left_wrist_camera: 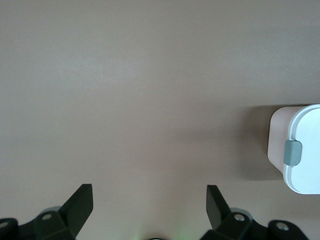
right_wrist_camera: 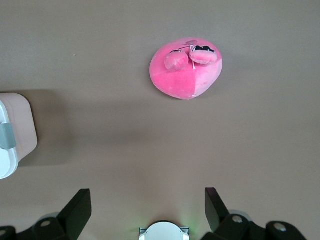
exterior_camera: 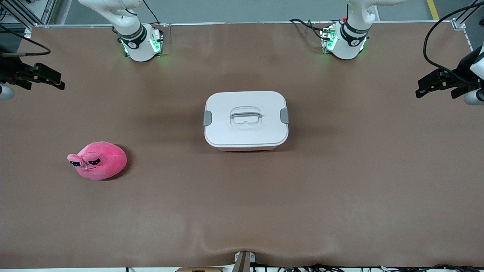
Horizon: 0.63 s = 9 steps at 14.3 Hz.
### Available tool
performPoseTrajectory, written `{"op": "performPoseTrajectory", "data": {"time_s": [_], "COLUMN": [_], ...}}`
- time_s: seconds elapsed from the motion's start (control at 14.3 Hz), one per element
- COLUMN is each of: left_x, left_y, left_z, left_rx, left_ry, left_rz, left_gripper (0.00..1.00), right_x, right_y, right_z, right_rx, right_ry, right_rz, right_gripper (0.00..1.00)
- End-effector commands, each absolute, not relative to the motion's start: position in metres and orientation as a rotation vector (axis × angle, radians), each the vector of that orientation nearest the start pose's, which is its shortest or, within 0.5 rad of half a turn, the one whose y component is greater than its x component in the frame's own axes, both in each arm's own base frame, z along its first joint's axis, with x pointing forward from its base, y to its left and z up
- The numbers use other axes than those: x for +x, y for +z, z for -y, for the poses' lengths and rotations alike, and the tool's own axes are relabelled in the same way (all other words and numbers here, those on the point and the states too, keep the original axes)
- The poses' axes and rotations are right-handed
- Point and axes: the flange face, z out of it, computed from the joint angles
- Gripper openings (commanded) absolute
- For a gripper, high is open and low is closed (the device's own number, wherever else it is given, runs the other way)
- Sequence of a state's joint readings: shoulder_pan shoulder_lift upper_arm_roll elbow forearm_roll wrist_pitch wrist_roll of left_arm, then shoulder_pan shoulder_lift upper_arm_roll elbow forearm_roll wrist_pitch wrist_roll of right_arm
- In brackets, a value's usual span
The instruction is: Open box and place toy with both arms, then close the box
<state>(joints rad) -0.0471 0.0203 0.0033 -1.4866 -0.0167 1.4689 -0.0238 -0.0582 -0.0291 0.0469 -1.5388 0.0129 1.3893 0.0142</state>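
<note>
The box (exterior_camera: 245, 119) stands in the middle of the table with its white lid on. The lid's grey clips (exterior_camera: 207, 118) sit at its two ends, round a recessed handle (exterior_camera: 246, 115). The pink plush toy (exterior_camera: 99, 160) lies toward the right arm's end, nearer to the front camera than the box. My right gripper (exterior_camera: 58, 81) hangs open and empty over the table's right-arm end; its wrist view shows the toy (right_wrist_camera: 186, 70) and a box corner (right_wrist_camera: 15, 132). My left gripper (exterior_camera: 420, 88) hangs open and empty over the left-arm end, and the box end (left_wrist_camera: 300, 150) shows apart from its fingers (left_wrist_camera: 82, 202).
The brown table mat (exterior_camera: 242, 211) lies bare around the box and the toy. Both arm bases (exterior_camera: 140, 43) stand at the table edge farthest from the front camera. A small bracket (exterior_camera: 244, 258) sits at the near edge.
</note>
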Motion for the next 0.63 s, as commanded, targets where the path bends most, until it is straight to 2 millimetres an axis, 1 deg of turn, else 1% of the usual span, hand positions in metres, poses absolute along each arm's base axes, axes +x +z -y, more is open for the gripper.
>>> {"op": "performPoseTrajectory", "data": {"time_s": [0.0,0.28,0.35,0.56], "left_x": [0.5516,0.5516,0.5535,0.554], "left_y": [0.6461,0.6461,0.6427,0.6418], "left_z": [0.0236,0.0233,0.023,0.0224], "left_rx": [-3.138,-3.143,-3.147,-3.148], "left_ry": [0.055,0.056,0.065,0.068], "left_rz": [-0.058,-0.058,-0.052,-0.04], "left_gripper": [1.0,1.0,1.0,1.0], "right_x": [0.5225,0.5228,0.5228,0.5228], "right_y": [0.6452,0.6454,0.6454,0.6454], "right_z": [0.0038,0.0064,0.0064,0.0064], "right_rx": [-3.114,-3.113,-3.113,-3.113], "right_ry": [0.201,0.196,0.196,0.196], "right_rz": [-0.055,-0.062,-0.062,-0.062], "right_gripper": [1.0,1.0,1.0,1.0]}}
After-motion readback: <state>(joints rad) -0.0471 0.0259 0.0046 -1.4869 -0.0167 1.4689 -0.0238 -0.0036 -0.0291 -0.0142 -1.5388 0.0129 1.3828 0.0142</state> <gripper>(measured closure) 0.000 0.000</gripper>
